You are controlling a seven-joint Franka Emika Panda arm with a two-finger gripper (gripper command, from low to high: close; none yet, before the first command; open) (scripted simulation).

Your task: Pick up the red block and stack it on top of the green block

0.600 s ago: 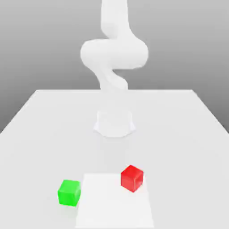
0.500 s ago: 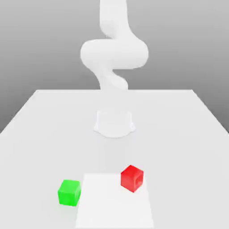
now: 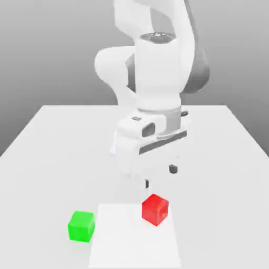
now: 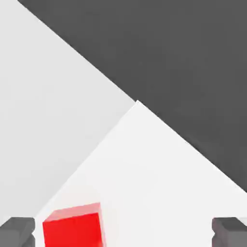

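Two small cubes sit on the white table [image 3: 47, 142] in front of me: a glossy red block [image 3: 155, 209] and a bright green block [image 3: 81, 226]. In the exterior view the red block rests at the far right corner of a brighter white rectangular patch [image 3: 134, 239] on the tabletop, turned slightly so one corner faces the camera. The green block stands just off that patch's left edge, toward the exterior view's left and a little nearer the camera, well apart from the red one. Both blocks lie flat on the surface, and neither touches the other.

My two-finger gripper [image 3: 159, 176] hangs above the table, beyond the red block as the exterior view shows it, with my bulky white arm [image 3: 157, 79] rising behind it. My jaws are spread wide and grasp nothing. The dark grey fingertips [image 3: 173, 168] show as two separate small pads below the hand, clear of the block and of the tabletop.

From the hand view, one grey fingertip [image 4: 17, 230] sits at each side of the picture with a broad gap between them. The red block [image 4: 74, 226] appears inside that gap, just beside one fingertip and far from the other one [image 4: 229, 230]. The block lies on the pale patch [image 4: 144, 178], whose corner points toward the dark floor [image 4: 183, 58] beyond the table's edge.
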